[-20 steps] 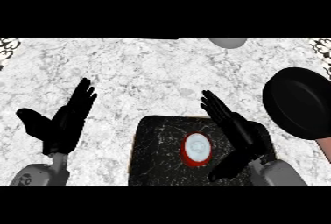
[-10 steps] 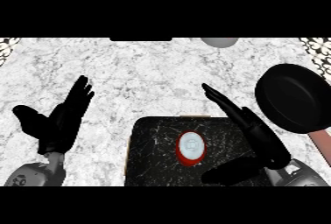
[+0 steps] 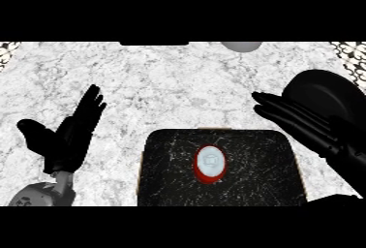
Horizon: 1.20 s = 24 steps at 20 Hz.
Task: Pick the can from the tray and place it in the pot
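One view only, the head view, looking steeply down on the marbled desk (image 3: 178, 92) from close above. The tray (image 3: 250, 169) fills the 6 o'clock stretch, cut by the lower edge. The pot (image 3: 325, 94) sits at 3 o'clock, running off the right edge. The left hand (image 3: 68, 138) shows at 9 o'clock, the right hand (image 3: 307, 128) at 4 o'clock, both entering from below.

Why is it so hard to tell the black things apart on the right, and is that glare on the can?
Head view: the right hand overlaps the equally black pot, so their outlines merge. Head view: the can shows a pale top against the dark tray; whether that is glare cannot be told. Head view: the left hand stands out on the pale counter.
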### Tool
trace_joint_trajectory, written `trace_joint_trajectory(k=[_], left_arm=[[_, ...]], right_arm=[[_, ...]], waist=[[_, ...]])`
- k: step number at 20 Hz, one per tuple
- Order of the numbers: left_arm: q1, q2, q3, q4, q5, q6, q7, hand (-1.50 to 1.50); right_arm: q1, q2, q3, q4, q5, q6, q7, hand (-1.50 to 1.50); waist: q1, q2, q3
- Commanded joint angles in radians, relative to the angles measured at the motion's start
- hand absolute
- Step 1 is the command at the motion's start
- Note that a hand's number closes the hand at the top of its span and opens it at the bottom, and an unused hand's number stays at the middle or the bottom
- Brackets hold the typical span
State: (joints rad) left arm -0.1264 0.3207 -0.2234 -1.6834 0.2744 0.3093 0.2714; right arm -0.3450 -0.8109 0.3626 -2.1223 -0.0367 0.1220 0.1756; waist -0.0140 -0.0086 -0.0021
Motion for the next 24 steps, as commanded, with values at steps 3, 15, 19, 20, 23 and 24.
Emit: trace_joint_trajectory(k=[3,15,19,20,23,24], left_arm=[[-0.027,-0.015,-0.007,-0.044,-0.009,0.007,0.045,0.00],[-0.045,-0.063,0.011,0.037,-0.052,-0.024,0.008,0.00],[0.018,-0.064,0.024,0.032,-0.051,-0.053,-0.047,0.00],[-0.009,-0.073,0.031,0.043,-0.047,-0.045,-0.013,0.00],[-0.028,-0.040,0.058,-0.039,-0.035,-0.041,0.061,0.00],[-0.003,-0.073,0.024,0.025,-0.062,-0.053,-0.009,0.00]], right_arm=[[-0.134,-0.111,-0.025,-0.068,-0.121,0.192,0.280,-1.50],[-0.378,0.113,0.122,-0.024,-0.188,0.263,0.795,-1.50],[-0.360,0.131,0.149,-0.016,-0.209,0.317,0.859,-1.50],[-0.329,0.133,0.166,0.004,-0.139,0.329,0.808,-1.50],[-0.349,0.144,0.222,0.061,-0.088,0.349,0.812,-1.50],[-0.298,0.111,0.204,0.061,-0.046,0.361,0.755,-1.50]], waist=[[0.020,0.005,0.000],[0.020,0.008,0.001],[0.018,0.007,0.001],[0.017,0.008,0.001],[0.022,0.008,0.002],[0.015,0.009,0.002]])
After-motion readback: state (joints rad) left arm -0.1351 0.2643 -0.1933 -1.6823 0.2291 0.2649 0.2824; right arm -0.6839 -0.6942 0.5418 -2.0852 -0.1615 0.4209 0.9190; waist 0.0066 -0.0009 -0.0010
